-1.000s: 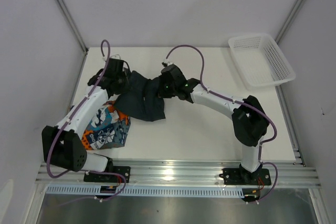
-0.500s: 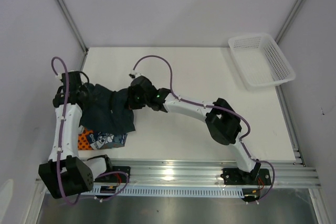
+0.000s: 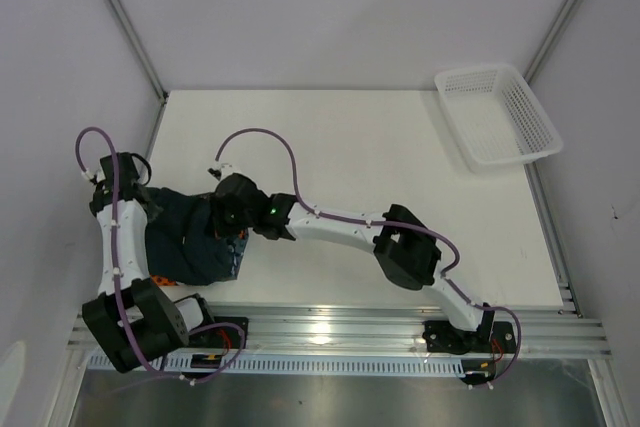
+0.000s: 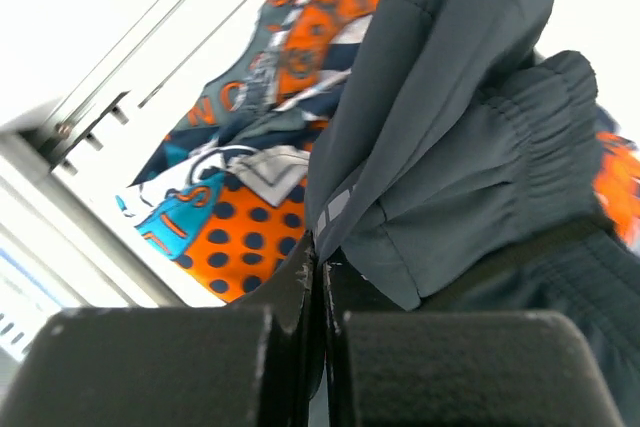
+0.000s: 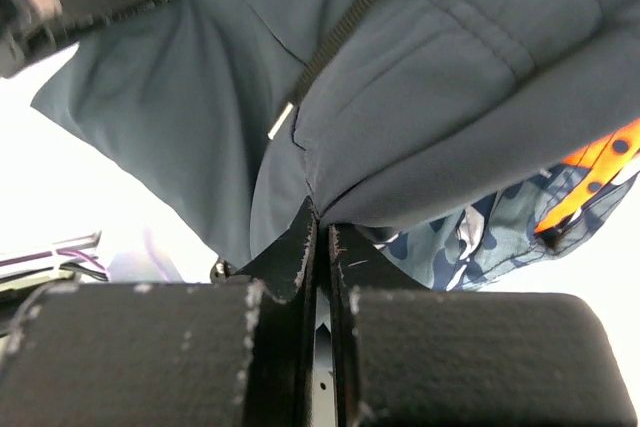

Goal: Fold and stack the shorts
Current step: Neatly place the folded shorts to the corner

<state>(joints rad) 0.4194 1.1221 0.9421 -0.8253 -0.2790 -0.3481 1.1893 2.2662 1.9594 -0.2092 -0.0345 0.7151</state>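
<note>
Left gripper (image 4: 320,265): lower left of the overhead frame, jaws pinched tight on a fold of the dark shorts (image 3: 185,237).
Dark shorts: draped over the printed shorts (image 4: 215,212), at the table's (image 3: 400,147) front-left edge.
Right gripper (image 5: 318,232): just right of the pile, clamped on the same dark fabric.
Progress: stacking seemingly almost done; letting go remains; neatness of the fold hard to judge.
Basket (image 3: 500,117): upper right, well apart.
</note>
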